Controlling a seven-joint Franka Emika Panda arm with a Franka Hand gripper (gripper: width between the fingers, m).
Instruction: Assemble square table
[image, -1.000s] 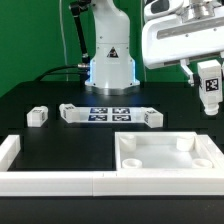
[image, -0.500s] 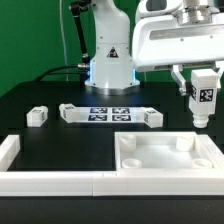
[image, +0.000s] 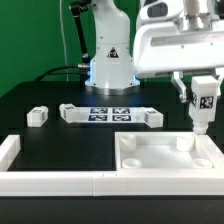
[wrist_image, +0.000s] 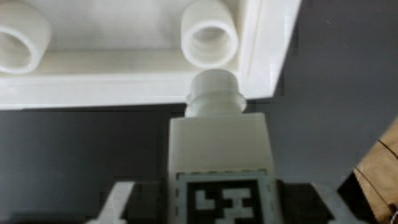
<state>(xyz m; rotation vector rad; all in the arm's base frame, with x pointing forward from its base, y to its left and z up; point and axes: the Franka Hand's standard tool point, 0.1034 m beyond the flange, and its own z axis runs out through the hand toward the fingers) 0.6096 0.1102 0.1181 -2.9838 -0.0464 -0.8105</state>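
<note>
Well | gripper (image: 205, 92) clasped upright leg (image: 202, 117) | tip near socket (wrist_image: 210, 38) at 2 o'clock on slab (image: 160, 181) | likely needed plumb centring before lowering.

Hangs wrist-down at the exterior view's right, gripper (image: 203, 97) clamped on the upper end of an upright leg (image: 202, 118).
</note>
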